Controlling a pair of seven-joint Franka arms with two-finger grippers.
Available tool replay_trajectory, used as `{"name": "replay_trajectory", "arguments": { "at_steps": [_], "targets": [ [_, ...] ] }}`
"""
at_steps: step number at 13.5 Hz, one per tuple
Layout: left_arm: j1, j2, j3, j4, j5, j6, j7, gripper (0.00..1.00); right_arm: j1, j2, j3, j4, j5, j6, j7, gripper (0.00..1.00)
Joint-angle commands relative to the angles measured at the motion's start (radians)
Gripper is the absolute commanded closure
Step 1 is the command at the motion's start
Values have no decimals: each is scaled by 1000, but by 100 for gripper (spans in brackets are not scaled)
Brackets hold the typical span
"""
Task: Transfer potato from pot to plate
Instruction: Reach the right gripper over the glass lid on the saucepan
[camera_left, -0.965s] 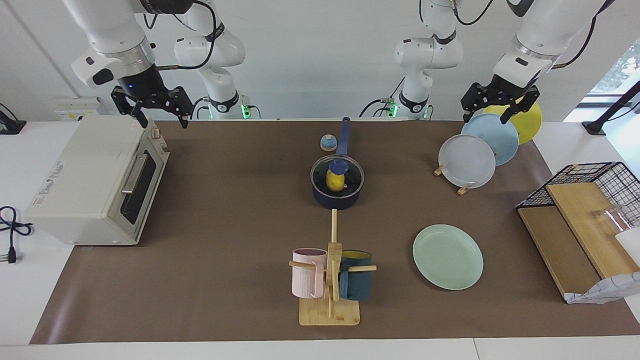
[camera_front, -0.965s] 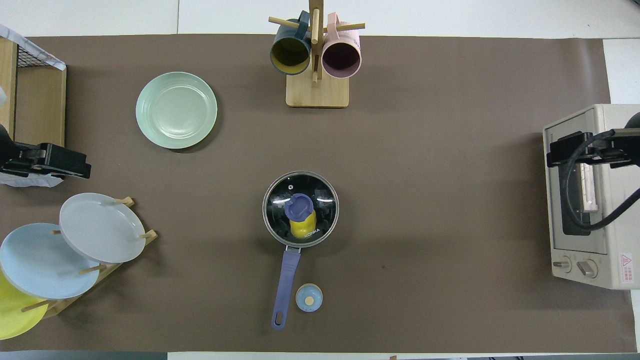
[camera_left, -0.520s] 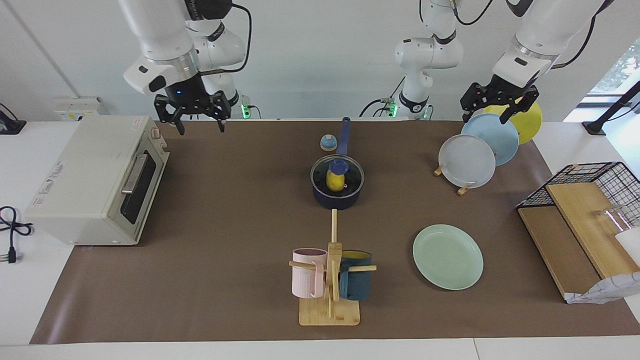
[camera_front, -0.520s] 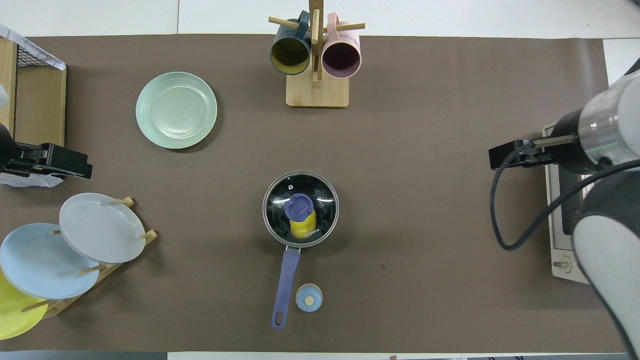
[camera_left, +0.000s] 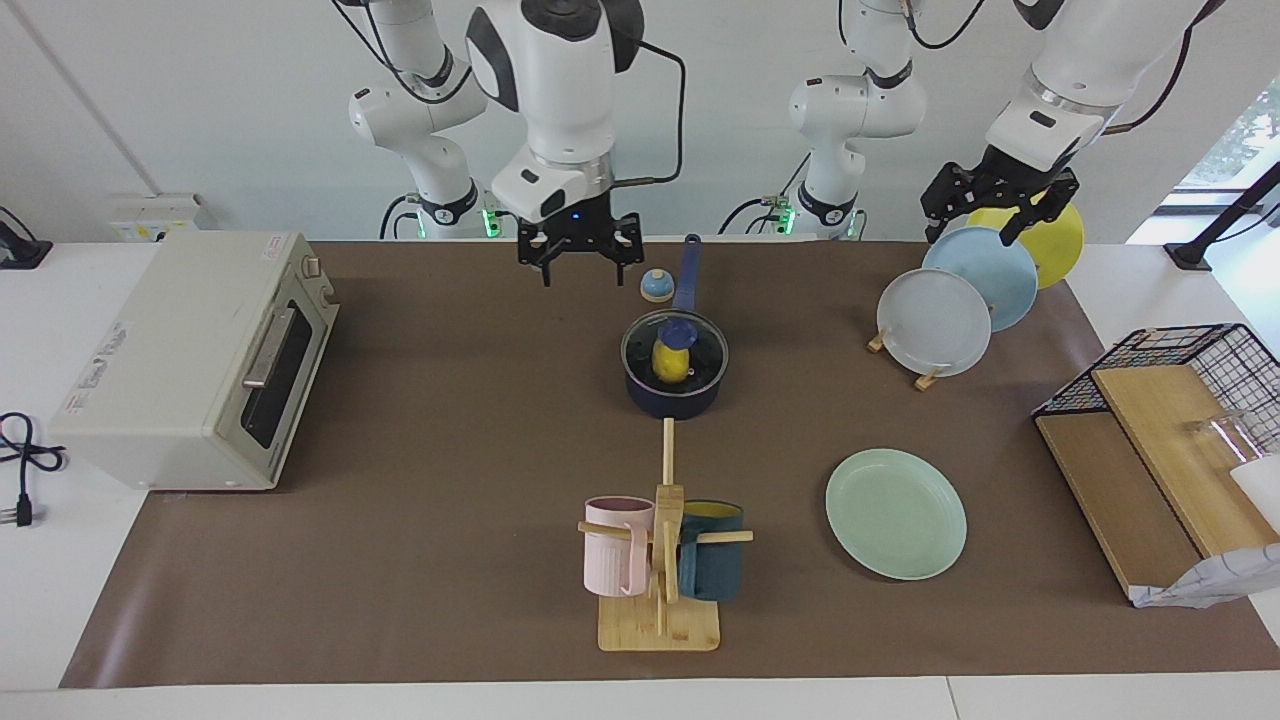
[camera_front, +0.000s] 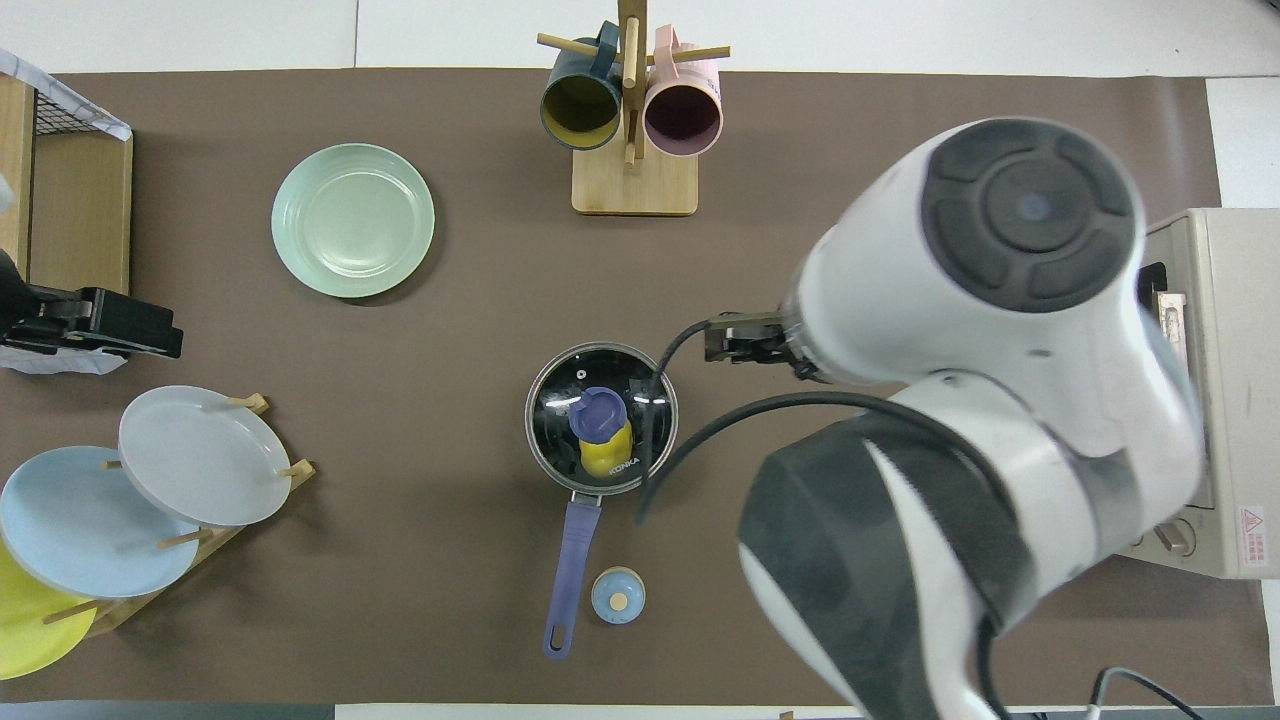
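Right gripper (camera_left: 578, 262) hangs open and empty above bare mat beside the lidded pot (camera_left: 674, 388); the potato (camera_left: 668, 365) sits inside under the glass lid (camera_front: 601, 417). Left gripper (camera_left: 985, 218) waits open over the plate rack (camera_left: 925, 378). Risk: reaching in before removing the lid

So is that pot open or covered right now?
Covered: a glass lid with a blue knob sits on the pot, the potato visible through it.

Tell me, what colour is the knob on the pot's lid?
The knob is blue-purple, clearest in the overhead view.
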Motion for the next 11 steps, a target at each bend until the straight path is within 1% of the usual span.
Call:
{"name": "replay_trajectory", "arguments": {
  "at_steps": [1,3,5,7,8,10,11],
  "targets": [
    [-5,-26,4,-29,-8,15,-4,0,61,77,-4,74,-15,12,104,0],
    [-5,-27,2,-31,-8,17,-5,0,96,89,-4,72,-11,75,158,0],
    [-5,-26,4,-31,-8,17,-4,0,121,87,-4,31,-9,139,184,0],
    [-5,-27,4,-31,-8,17,-4,0,127,86,-4,16,-11,163,184,0],
    [-5,-27,2,-31,-8,17,-5,0,151,100,-4,4,-23,169,184,0],
    [-5,-26,2,-31,-8,17,-7,0,157,92,-4,-68,-52,230,178,0],
    [-5,-26,4,-31,-8,17,-5,0,162,74,-4,-114,-52,253,172,0]
  ]
}}
